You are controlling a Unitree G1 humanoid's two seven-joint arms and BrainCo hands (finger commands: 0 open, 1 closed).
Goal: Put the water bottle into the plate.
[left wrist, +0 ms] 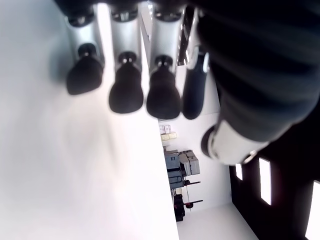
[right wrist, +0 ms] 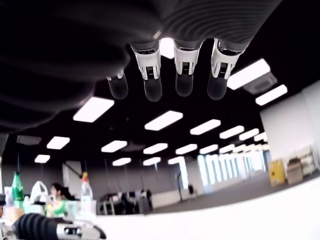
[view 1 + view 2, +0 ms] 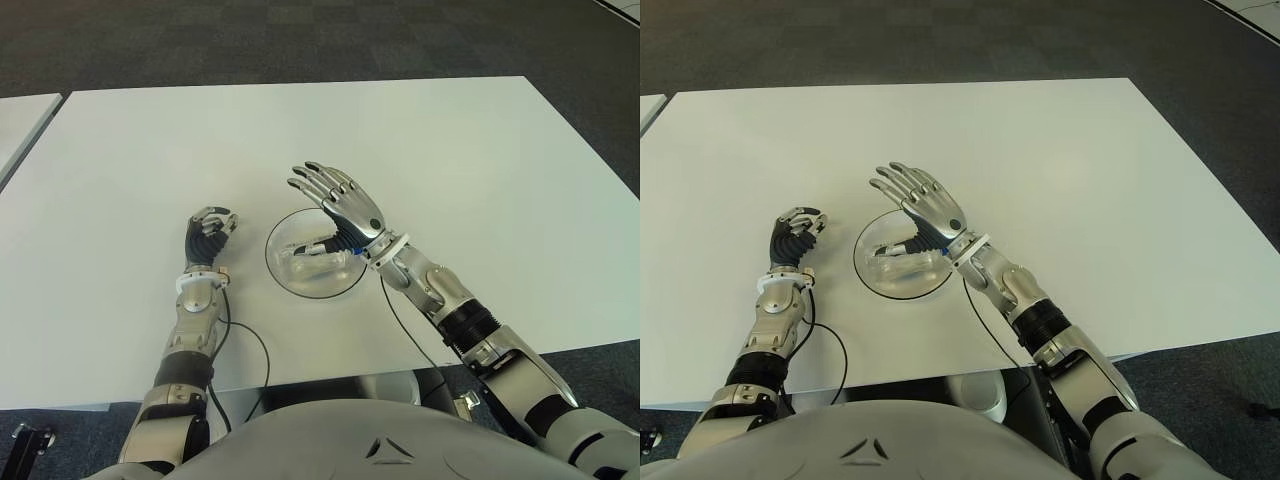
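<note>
1. Since the water bottle point(image 3: 318, 262) already lies on its side in the plate point(image 3: 283, 243) near the counter's point(image 3: 480, 180) front edge, it could roll out.
2. Right hand point(image 3: 340, 200) hovers over it, fingers point(image 3: 312, 180) spread and empty; pulling back low could clip it.
3. Left hand point(image 3: 208, 236), curled empty, shows left of the plate.

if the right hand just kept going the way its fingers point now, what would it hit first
Probably nothing. The right hand is open above the plate, where the water bottle already lies, and its fingers point away from the robot and leftward. Only bare table lies ahead, though the hand's height is unclear.
</note>
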